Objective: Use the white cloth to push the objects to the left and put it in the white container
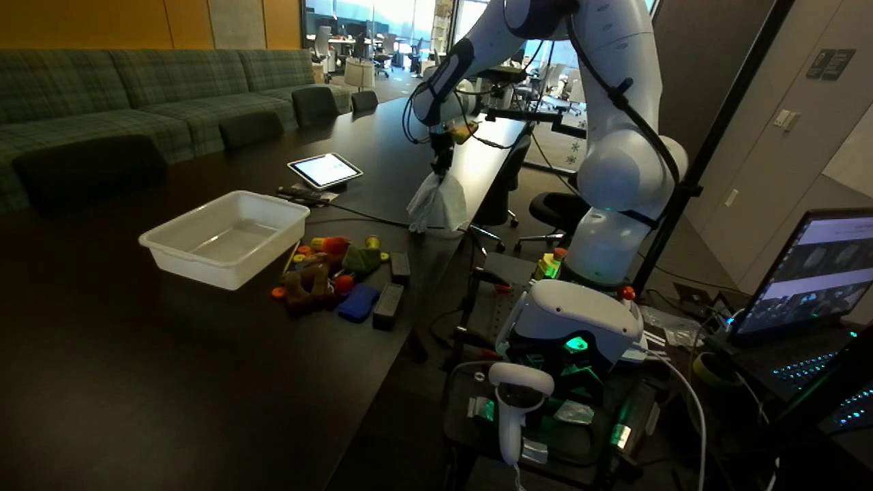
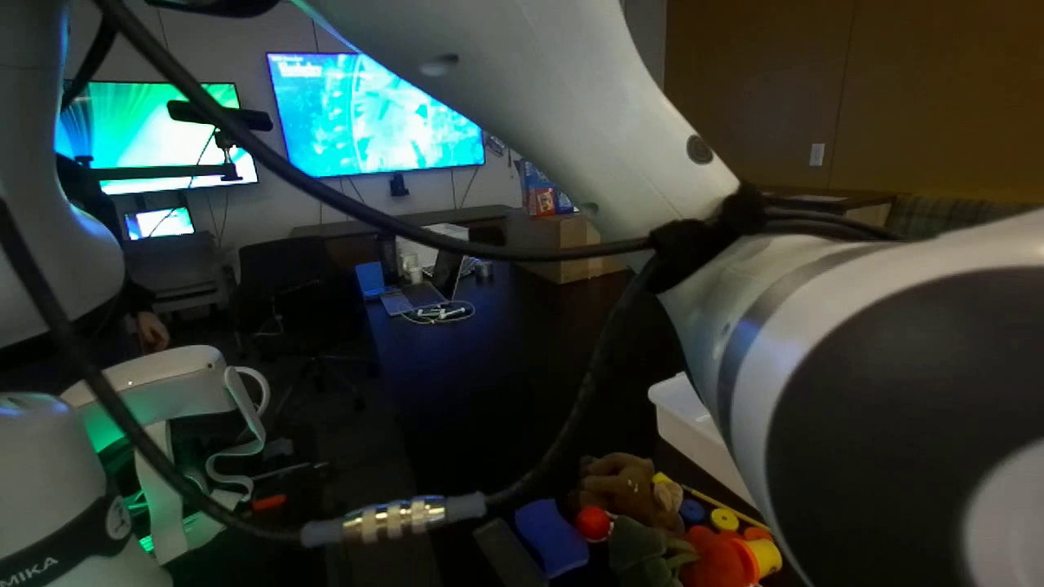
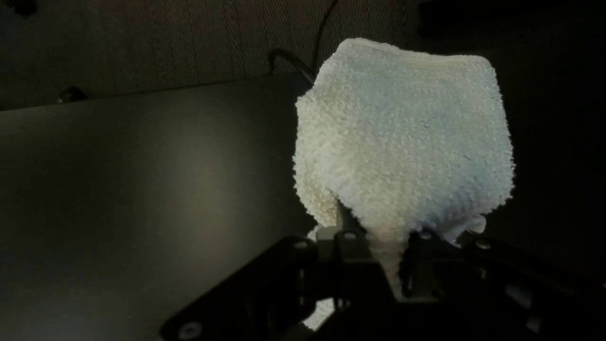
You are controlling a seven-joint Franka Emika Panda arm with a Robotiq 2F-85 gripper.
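My gripper (image 1: 442,169) is shut on the white cloth (image 1: 447,204), which hangs down from the fingers near the table's edge. In the wrist view the cloth (image 3: 407,137) is pinched between the dark fingers (image 3: 386,246) and spreads out in front of them. The white container (image 1: 191,264) is a rectangular tub on the dark table; part of it shows in an exterior view (image 2: 705,444). Beside it lies a pile of objects: a brown plush toy (image 1: 308,286), a blue block (image 1: 359,301), a green plush (image 1: 361,259), grey blocks (image 1: 387,307) and several small coloured pieces.
A tablet (image 1: 325,170) lies behind the container. Dark cables (image 1: 368,217) run across the table (image 1: 204,382) near the pile. A cart with a white headset (image 1: 580,307) stands by the arm's base. Chairs (image 1: 315,106) line the table. The arm hides part of the container in an exterior view.
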